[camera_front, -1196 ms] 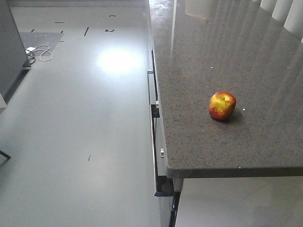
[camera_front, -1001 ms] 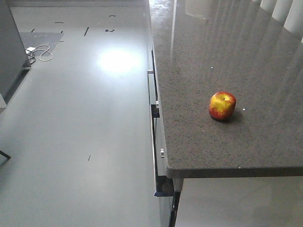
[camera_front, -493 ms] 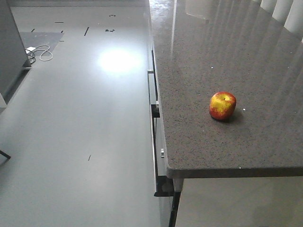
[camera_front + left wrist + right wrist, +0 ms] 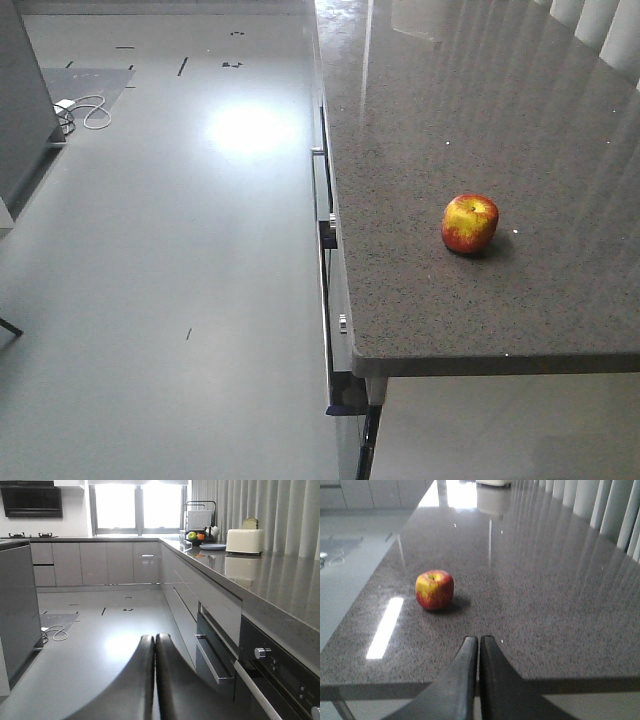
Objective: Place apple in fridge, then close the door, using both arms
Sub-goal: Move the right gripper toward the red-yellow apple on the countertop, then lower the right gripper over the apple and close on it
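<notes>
The left end effector (image 4: 154, 642) and right end effector (image 4: 479, 645) are clenched, empty; the right should spread wide before straddling the apple (image 4: 470, 223).

Both claws, left (image 4: 154, 645) and right (image 4: 479, 647), have their black fingers pressed together, holding nothing.

A dark speckled stone counter (image 4: 450, 110) carries one red-and-yellow apple (image 4: 470, 223), sitting upright at about 6 o'clock from the middle of the visible top, set back from the front and left edges. The left wrist view shows a cream toaster (image 4: 244, 541) at the counter's far end, with a bluish plate (image 4: 213, 546) just beside it at 9 o'clock
</notes>
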You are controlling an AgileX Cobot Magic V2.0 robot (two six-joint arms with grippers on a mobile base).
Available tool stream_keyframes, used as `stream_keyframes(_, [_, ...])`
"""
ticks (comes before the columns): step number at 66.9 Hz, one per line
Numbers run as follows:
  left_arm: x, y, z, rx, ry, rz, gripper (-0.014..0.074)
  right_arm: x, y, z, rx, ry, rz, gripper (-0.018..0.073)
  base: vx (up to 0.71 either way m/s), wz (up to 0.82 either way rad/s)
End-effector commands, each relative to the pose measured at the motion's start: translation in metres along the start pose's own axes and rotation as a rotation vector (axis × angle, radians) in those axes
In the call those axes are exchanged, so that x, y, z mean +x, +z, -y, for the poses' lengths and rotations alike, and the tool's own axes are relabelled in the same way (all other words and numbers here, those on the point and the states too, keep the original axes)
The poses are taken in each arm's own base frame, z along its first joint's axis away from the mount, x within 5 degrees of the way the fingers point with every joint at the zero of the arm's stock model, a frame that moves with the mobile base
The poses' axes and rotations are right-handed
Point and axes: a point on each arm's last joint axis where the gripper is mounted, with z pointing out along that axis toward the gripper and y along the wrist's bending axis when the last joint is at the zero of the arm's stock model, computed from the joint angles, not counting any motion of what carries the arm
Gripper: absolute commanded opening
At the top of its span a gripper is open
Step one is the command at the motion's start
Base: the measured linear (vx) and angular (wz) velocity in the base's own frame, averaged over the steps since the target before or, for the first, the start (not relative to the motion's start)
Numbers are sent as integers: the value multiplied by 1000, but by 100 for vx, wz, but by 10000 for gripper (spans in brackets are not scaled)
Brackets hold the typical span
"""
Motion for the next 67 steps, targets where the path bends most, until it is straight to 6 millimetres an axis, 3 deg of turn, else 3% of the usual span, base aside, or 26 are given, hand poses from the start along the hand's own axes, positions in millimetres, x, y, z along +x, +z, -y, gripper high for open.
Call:
stream_keyframes(1, [-12, -2, 1, 9, -12, 95, -6, -24, 5, 0, 10, -15, -73, 60, 0, 0])
stream_keyframes(8, [-12, -2, 1, 9, -12, 95, -6, -32, 17, 0, 15, -45, -203, 137, 0, 0])
stream_keyframes(16, [-12, -2, 1, 9, -12, 95, -6, -39, 33, -1, 0, -115, -313, 287, 0, 0])
stream_keyframes(26, [-12, -2, 1, 9, -12, 95, -6, -44, 54, -7, -57, -115, -394, 484, 0, 0])
stream_keyframes(37, [-12, -2, 1, 9, -12, 95, -6, -53, 81, -19, -168, -127, -453, 615, 0, 0])
stream_keyframes(53, [-12, -2, 1, 9, -12, 95, -6, -66, 129, -46, -239, -251, -548, 631, 0, 0])
stream_keyframes(67, [-12, -2, 1, 9, -12, 95, -6, -78, 178, -58, -204, -237, -617, 629, 0, 0])
